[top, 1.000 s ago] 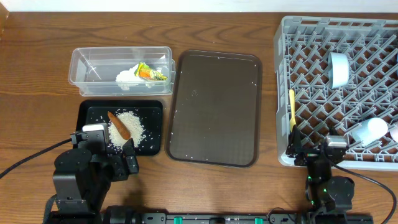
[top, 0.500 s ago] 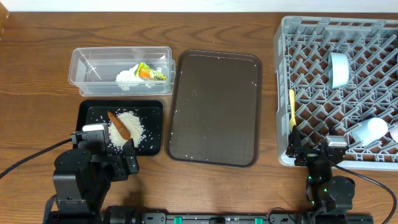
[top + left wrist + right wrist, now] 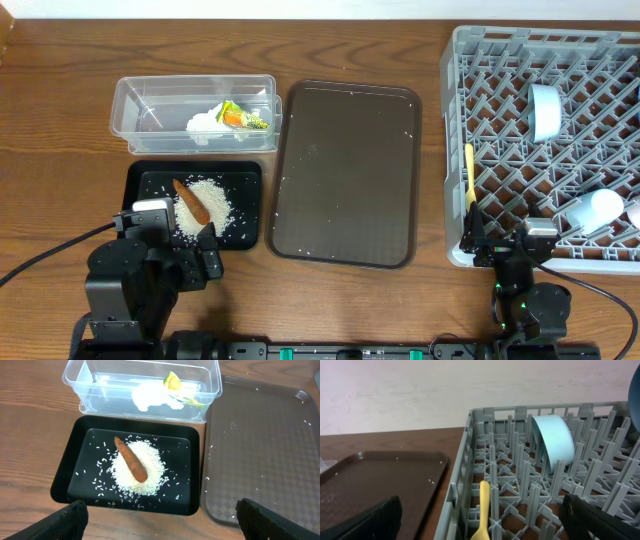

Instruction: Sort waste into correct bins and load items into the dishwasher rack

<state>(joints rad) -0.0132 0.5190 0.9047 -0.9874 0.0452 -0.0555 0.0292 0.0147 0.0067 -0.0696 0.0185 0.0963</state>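
Wooden surface [image 3: 60,120].

Dishwasher rack [image 3: 500,100]: fills the far right corner and runs down the right edge.

Brown serving tray [image 3: 345,170]: centre, bare apart from a few stray white specks.

Clear tub [image 3: 140,105]: toward the far left. Black tray [image 3: 240,185]: just nearside of the tub, close to the near edge.

Left pincer [image 3: 160,520]: at the near edge, by the near side of the black tray. Fingers spread wide, nothing held.

Right pincer [image 3: 507,238]: at the rack's near left corner. Also spread wide and empty.

Pale-blue bowl [image 3: 551,440]: on edge among the pegs, far part of the rack. A pale cup [image 3: 597,210] lies toward the rack's near right. Its colour is not readable.

Yellow spoon [image 3: 469,175]: lengthwise just inside the rack's left wall.

Crumpled tissue [image 3: 205,122] and snack wrapper [image 3: 240,117]: together in the tub, right half.

Brown stick [image 3: 131,460]: slantwise across the heap of white grains [image 3: 150,477] in the black tray.

Change: none visible over the last second. Arms and objects sit exactly where they were.

Reading: some waste is binned and the visible dishes are racked, but the stick and grains are still in the black tray, so sorting is not finished, and both arms appear parked. The rack's right side is cut off, so the other items cannot be confirmed. The specks on the serving tray are not the only leftover.
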